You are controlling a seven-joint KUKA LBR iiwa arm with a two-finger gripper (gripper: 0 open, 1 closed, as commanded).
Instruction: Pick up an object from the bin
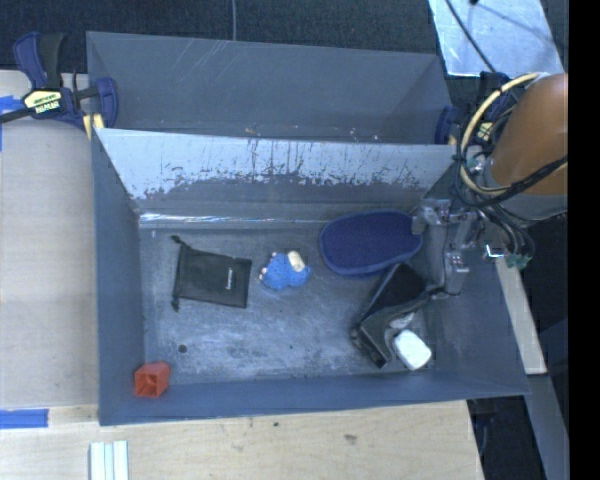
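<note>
Orange wrist cover (542,128), yellow-black cables (472,133)

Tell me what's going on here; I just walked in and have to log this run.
A robot arm reaches into the grey bin from the right. Its gripper hangs low at the bin's right end, beside the dark blue oval pad and just above the black thing with a white end. I cannot see it holding anything. Further left lie a small blue toy, a black wallet and a red block in the near left corner.
</note>
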